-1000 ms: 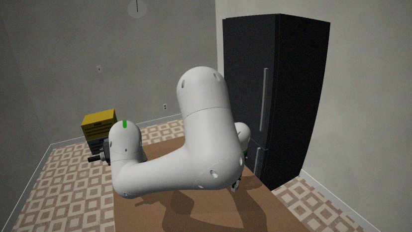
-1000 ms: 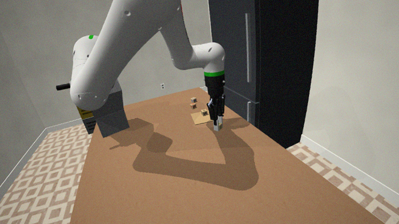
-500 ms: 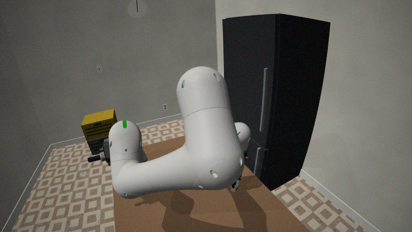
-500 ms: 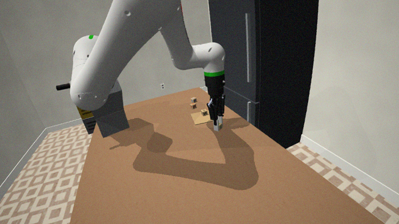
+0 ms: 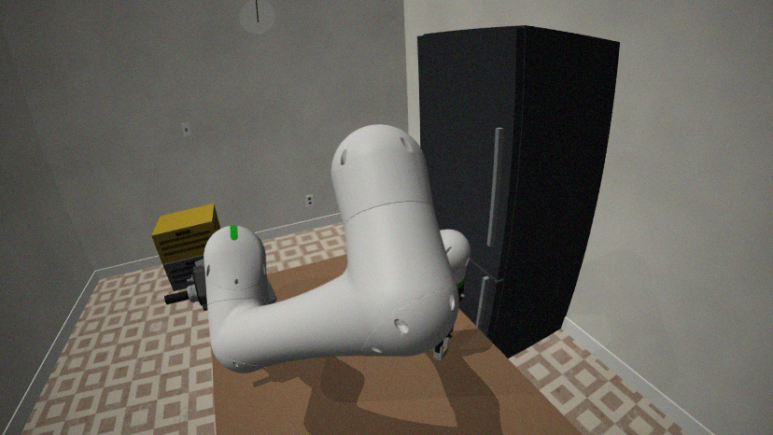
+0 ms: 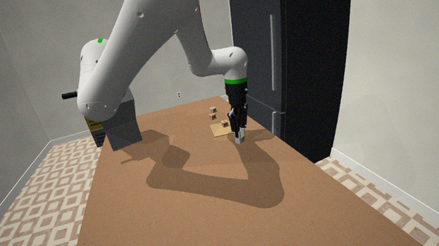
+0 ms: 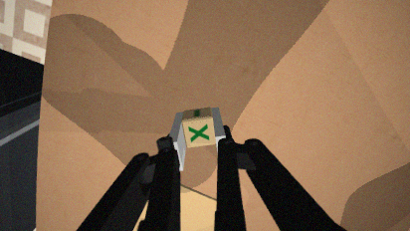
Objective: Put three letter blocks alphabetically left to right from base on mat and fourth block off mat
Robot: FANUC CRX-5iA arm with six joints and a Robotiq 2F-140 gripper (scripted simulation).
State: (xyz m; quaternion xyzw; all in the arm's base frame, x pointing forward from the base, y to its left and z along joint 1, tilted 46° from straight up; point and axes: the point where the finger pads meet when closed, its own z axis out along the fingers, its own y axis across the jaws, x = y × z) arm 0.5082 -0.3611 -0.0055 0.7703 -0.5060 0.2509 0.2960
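Note:
In the wrist view my gripper (image 7: pixel 199 120) is shut on a tan block with a green X on top (image 7: pixel 198 132), its grey pads pressed on the block's two sides. In the exterior view the gripper (image 6: pixel 240 137) stands upright on the table just off the near right corner of the tan mat (image 6: pixel 221 129). One lettered block (image 6: pixel 224 124) lies on the mat. Two more blocks (image 6: pixel 213 116) (image 6: pixel 213 110) lie on the table beyond the mat. In the top view the arm hides the blocks and only the fingertips (image 5: pixel 442 348) show.
A tall black fridge (image 6: pixel 290 48) stands close to the table's right edge beside the gripper. The robot's grey base (image 6: pixel 120 124) sits at the table's far left. A yellow and grey cabinet (image 5: pixel 186 240) stands on the floor behind it.

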